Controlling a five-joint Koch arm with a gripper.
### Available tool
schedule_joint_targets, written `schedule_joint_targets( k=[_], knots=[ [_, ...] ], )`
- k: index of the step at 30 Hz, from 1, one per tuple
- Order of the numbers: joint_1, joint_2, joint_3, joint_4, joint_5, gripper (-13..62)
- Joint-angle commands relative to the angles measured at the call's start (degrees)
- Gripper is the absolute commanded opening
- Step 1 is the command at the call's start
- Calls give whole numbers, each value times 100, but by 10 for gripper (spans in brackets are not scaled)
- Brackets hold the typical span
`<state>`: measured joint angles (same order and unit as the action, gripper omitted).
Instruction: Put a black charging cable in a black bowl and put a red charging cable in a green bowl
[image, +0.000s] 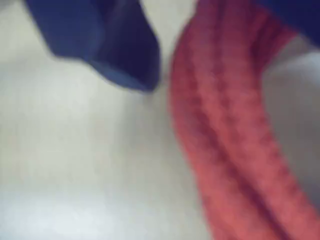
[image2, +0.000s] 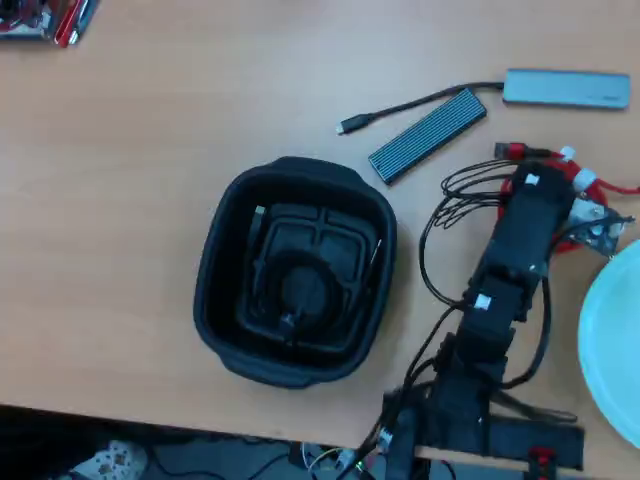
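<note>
That red charging cable (image: 225, 130) is right by the blue jaws, can't tell if they're closed on it, sitting on the surface beside the green bowl (image2: 612, 335), so a loose loop could slip or snag.

This looks like a hobbyist's or office desk used as a small electronics workbench. The smooth light-brown wood-laminate tabletop (image2: 150, 150) carries computer accessories: a ribbed dark-grey rectangular drive enclosure (image2: 428, 136), and a flat silver-grey hub (image2: 567, 87) with a short black lead near the far edge. A small black robot arm (image2: 500, 300) with exposed thin wiring is fixed at the table's near edge, and loose cables hang below it against a dark floor.
</note>
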<state>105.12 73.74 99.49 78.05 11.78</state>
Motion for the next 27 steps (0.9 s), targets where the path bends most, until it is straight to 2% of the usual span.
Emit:
schedule_joint_targets(
  k=[1,5,8,13,17,18,20,27],
  knots=[
    [18,-176,-299,158,369,526],
    [35,-272,-404,185,431,523],
    [44,-272,-369,176,483,461],
    [26,-237,-325,149,466,205],
    [18,-229,-343,141,501,-75],
    [18,-220,-352,149,589,-98],
    [18,-211,-360,167,835,-54],
    [9,308,-308,193,1230,-66]
  ],
)
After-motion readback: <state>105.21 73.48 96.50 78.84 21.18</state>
